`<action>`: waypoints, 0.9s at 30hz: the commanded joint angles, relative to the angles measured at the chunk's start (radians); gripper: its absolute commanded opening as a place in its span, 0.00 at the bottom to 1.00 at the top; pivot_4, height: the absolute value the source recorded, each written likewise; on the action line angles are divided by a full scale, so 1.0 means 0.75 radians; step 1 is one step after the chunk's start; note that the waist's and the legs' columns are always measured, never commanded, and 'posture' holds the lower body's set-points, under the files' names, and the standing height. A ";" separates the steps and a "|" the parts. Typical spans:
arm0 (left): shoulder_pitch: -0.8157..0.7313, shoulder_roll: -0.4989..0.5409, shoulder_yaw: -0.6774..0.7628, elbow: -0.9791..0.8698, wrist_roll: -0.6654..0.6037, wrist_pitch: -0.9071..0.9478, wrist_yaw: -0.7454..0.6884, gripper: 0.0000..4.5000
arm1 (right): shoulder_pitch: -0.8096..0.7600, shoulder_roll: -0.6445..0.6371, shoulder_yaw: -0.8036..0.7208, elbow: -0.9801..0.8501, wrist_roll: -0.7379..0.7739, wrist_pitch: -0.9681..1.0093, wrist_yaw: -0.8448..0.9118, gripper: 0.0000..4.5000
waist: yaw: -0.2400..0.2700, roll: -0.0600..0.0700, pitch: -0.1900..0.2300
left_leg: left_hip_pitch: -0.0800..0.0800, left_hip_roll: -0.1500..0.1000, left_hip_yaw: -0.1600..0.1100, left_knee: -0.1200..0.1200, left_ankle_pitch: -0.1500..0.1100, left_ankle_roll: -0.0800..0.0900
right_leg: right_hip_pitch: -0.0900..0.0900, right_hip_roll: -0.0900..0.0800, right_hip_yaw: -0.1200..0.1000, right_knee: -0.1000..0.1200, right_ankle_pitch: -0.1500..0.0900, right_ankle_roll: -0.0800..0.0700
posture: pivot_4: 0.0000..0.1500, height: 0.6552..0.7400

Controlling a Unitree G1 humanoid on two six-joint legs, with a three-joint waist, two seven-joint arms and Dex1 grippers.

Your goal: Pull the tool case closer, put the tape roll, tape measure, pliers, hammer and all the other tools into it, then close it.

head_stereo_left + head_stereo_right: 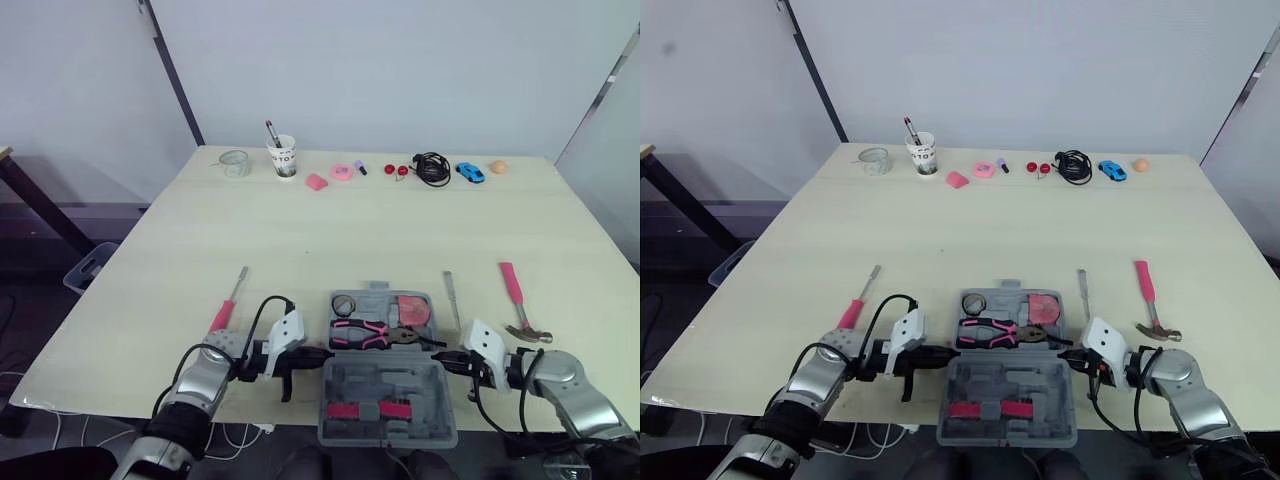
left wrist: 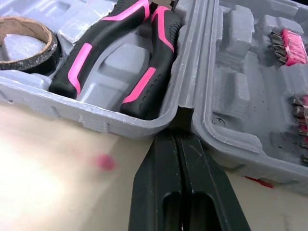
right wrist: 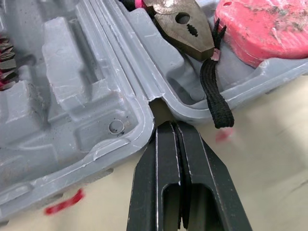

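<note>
The grey tool case (image 1: 378, 291) lies open at the table's near edge, its lid (image 1: 388, 388) folded toward me with pink bits in it. In its base lie the tape roll (image 1: 344, 304), the pink-and-black pliers (image 1: 362, 335) and a red tape measure (image 1: 410, 311). My left gripper (image 1: 318, 354) is shut, its tips against the case's left hinge seam (image 2: 177, 126). My right gripper (image 1: 442, 362) is shut too, its tips at the right hinge seam (image 3: 161, 108). On the table outside the case lie a pink-handled screwdriver (image 1: 228, 305) to its left, and a slim metal tool (image 1: 452, 298) and the pink-handled hammer (image 1: 518, 300) to its right.
Along the far edge stand a glass jar (image 1: 235, 163), a paper cup with a pen (image 1: 284, 157), small pink items (image 1: 330, 177), a black cable (image 1: 432, 168), a blue toy car (image 1: 470, 172) and an orange ball (image 1: 498, 167). The case lid overhangs the near table edge.
</note>
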 commanded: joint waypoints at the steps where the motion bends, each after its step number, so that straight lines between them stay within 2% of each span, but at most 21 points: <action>1: -0.066 -0.036 0.009 0.058 0.019 -0.012 0.068 0.01 | -0.053 0.030 0.011 -0.014 0.012 -0.051 0.000 0.00 | 0.001 0.000 0.000 | 0.000 0.000 0.000 0.000 0.000 0.000 | 0.000 0.000 0.000 0.000 0.000 0.000 | 1.00 1.00; 15: -0.221 -0.122 -0.021 0.281 0.077 -0.081 0.072 0.01 | -0.135 0.083 -0.008 0.112 -0.032 -0.126 -0.064 0.00 | -0.001 0.000 0.000 | 0.000 0.000 0.000 0.000 0.000 0.000 | 0.000 0.001 0.001 0.000 0.000 0.001 | 1.00 1.00; 27: -0.205 -0.162 -0.052 0.254 0.082 -0.063 0.022 0.01 | -0.089 0.034 -0.043 0.117 -0.003 -0.119 -0.055 0.00 | 0.005 0.000 0.000 | -0.001 -0.002 -0.001 0.000 0.000 0.000 | 0.001 0.000 0.002 0.000 0.001 0.001 | 1.00 1.00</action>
